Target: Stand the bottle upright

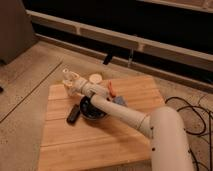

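My gripper point(70, 80) is at the far left corner of the wooden table point(135, 135), with the arm reaching across from the lower right. A small pale cream shape at the gripper's tip may be the bottle point(67, 75). I cannot separate it from the gripper, nor tell whether it is held or how it stands. The gripper is left of the flat cream disc point(95, 77) and beyond the dark round bowl point(93, 111).
A black oblong bar point(73, 114) lies left of the bowl. A small orange object point(111, 89) and a grey-blue object point(120, 101) sit behind the arm. Cables point(192, 117) lie on the floor to the right. A railing runs behind the table.
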`<state>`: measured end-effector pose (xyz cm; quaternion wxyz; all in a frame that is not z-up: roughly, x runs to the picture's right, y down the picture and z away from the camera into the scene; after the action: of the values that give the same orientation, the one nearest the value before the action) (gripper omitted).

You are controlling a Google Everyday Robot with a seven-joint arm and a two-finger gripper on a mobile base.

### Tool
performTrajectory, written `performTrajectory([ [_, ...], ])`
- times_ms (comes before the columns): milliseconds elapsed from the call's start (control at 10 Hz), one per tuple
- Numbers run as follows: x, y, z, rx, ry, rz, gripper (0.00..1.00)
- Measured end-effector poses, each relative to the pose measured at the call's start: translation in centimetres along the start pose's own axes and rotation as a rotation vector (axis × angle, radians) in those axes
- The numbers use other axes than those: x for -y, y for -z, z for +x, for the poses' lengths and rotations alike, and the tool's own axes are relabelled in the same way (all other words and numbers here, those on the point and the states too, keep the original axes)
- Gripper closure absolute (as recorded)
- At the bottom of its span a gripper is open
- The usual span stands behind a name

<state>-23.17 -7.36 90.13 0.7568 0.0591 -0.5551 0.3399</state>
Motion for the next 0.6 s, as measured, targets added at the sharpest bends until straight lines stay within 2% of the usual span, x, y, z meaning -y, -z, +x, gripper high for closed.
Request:
performTrajectory([
  [600,-0.16,-0.01,0.06,-0.005,0.002,0.0,0.26],
])
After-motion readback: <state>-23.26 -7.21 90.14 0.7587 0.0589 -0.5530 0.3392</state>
